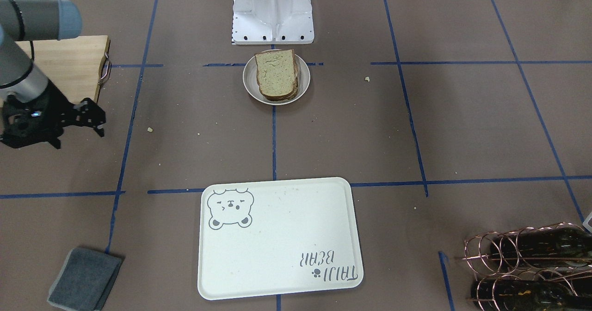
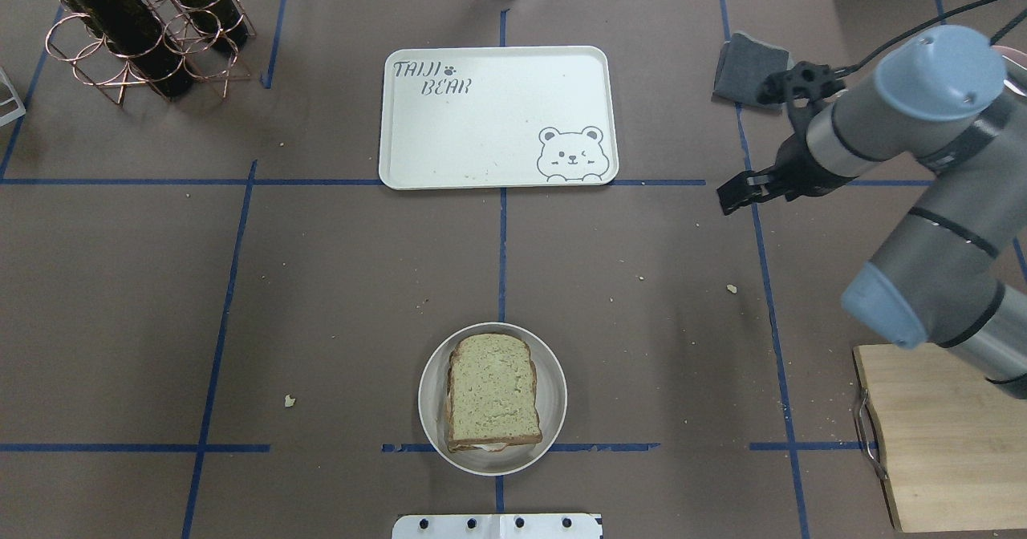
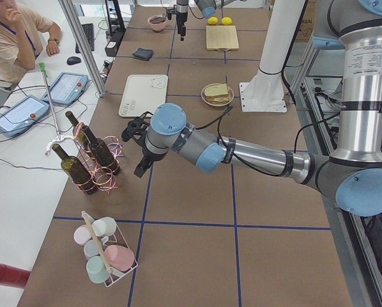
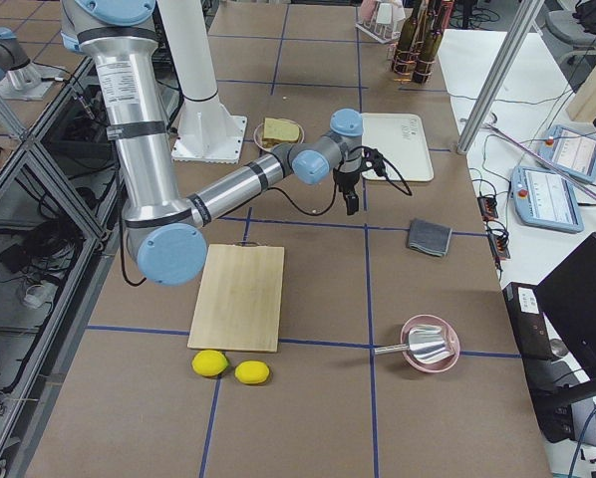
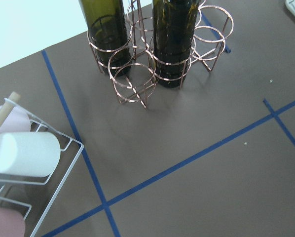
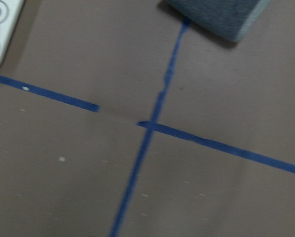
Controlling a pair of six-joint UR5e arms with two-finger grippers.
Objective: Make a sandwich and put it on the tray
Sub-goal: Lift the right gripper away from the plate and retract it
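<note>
The sandwich (image 2: 491, 391), two speckled bread slices with a little white egg showing at its edge, lies on a round pale dish (image 2: 554, 378) near the robot base; it also shows in the front-facing view (image 1: 276, 74). The cream bear tray (image 2: 497, 118) lies bare across the table from it, also seen in the front-facing view (image 1: 277, 241). My right gripper (image 2: 732, 196) hangs above the table to the right of the tray, holds nothing, and its jaws look apart. My left gripper (image 3: 140, 167) shows only in the exterior left view, near the wine rack; it is open.
A wooden cutting board (image 2: 947, 435) lies at the near right. A grey cloth (image 2: 746, 70) lies right of the tray. A copper rack with wine bottles (image 2: 136, 26) stands at the far left, and a cup rack (image 5: 24, 158) beyond it. Two lemons (image 4: 228, 366) and a pink bowl (image 4: 430, 344) sit past the board.
</note>
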